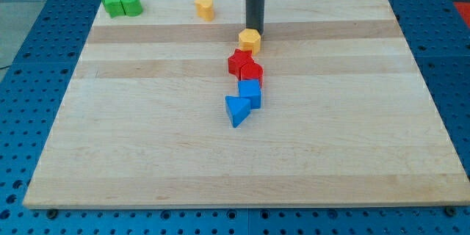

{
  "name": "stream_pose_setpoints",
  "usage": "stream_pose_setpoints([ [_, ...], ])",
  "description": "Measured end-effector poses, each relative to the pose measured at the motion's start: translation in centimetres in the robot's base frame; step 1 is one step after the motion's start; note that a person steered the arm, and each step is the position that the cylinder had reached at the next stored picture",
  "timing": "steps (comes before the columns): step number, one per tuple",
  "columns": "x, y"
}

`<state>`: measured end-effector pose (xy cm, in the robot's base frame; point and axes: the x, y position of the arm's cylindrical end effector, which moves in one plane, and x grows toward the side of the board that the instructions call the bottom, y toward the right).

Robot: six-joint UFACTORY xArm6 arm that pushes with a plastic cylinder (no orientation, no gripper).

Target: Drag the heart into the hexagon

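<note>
A yellow heart [205, 7] sits near the view's top, left of centre. A yellow hexagon [250, 40] lies at the middle of the board's upper half. My tip [255, 31] stands right behind the yellow hexagon, at its top edge, touching or nearly touching it. The heart is well to the tip's upper left, apart from it.
Below the hexagon runs a chain of blocks: a red star [239, 61], a red block [252, 73], a blue cube [250, 92] and a blue triangle [236, 110]. Two green blocks [121, 4] sit at the board's [132, 132] top left corner.
</note>
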<state>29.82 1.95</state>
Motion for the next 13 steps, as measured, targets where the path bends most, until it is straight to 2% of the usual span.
stream_pose_setpoints([
  [1,2.2,0.0],
  [2,2.5,0.0],
  [3,-1.6,-0.7],
  [5,-1.3,-15.3],
  [6,-4.1,-17.8],
  [7,-7.7,-16.3],
  [8,-8.2,-11.0],
  [9,-6.4,-6.2],
  [11,-7.8,-6.3],
  [13,-2.5,-3.1],
])
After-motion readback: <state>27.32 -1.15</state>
